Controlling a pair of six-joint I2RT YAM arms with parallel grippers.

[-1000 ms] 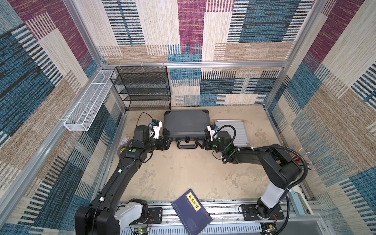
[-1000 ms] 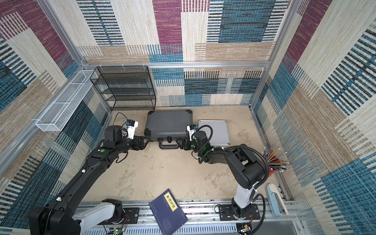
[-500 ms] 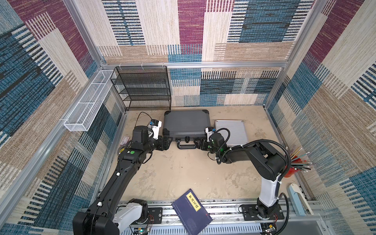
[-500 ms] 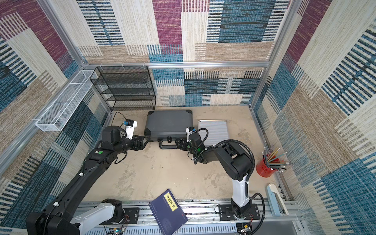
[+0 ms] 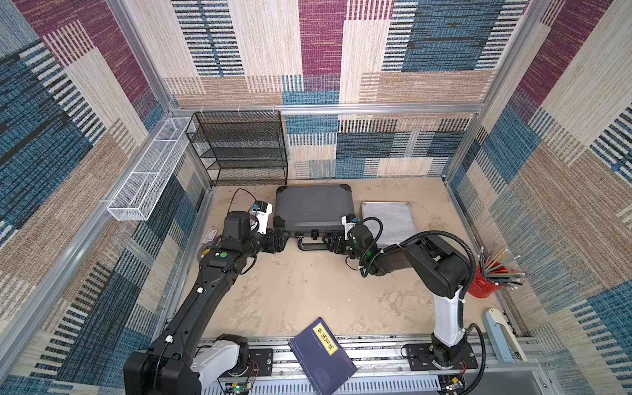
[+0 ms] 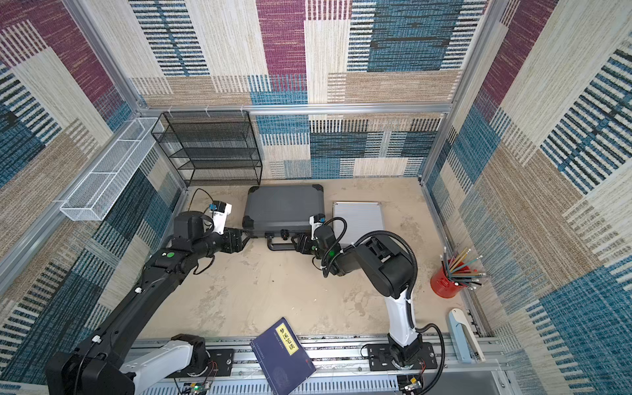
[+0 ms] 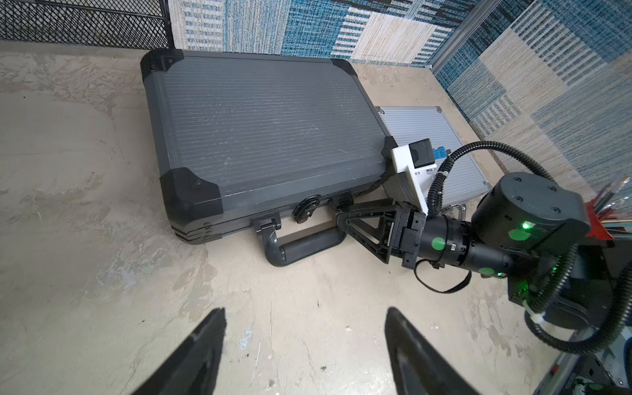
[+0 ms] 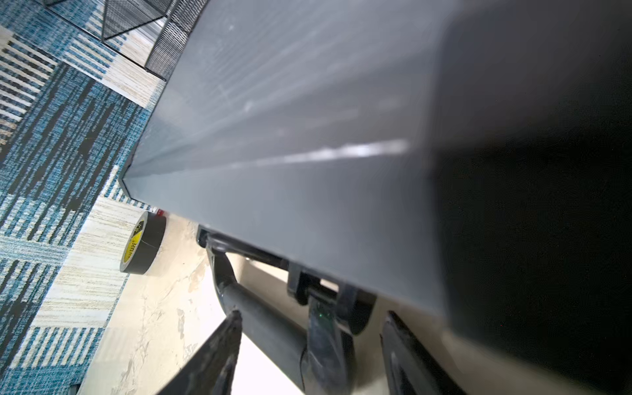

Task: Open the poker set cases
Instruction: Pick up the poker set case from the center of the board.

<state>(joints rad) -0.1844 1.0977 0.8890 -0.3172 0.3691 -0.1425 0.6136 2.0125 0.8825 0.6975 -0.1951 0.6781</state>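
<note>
right arm's elbow had swung in toward the middle, uncovering a red cup (image 5: 482, 284) of pencils by the right wall, and the right gripper (image 5: 330, 241) had come down at the right end of the handle (image 5: 309, 245). left arm sat much as before.

dark case (image 5: 313, 208) lay flat and shut at the back of the table (image 5: 307, 290), with the silver case (image 5: 388, 219) just beside it on the right, also shut. the right wrist hid the silver case's front corner in both top views.

left gripper (image 7: 304, 314) was released, fingers wide with only bare table between them, near the dark case's front left corner. right gripper (image 8: 313, 314) stood parted around the handle's end bracket, and a gap showed beside one finger. whether the other finger pressed the bar could not be made out.

the right wrist view was mostly a blurred grey slab of the dark case (image 8: 307, 154), with a black corner cap filling one side. a roll of black tape (image 8: 142, 242) lay flat by the wall there.

dark case (image 7: 266, 130) was finely ribbed grey with moulded black corners and a tubular black handle (image 7: 307, 242). silver case (image 7: 427, 136) was ribbed aluminium. a blue book (image 5: 321, 354) overhung the table's front edge.
</note>
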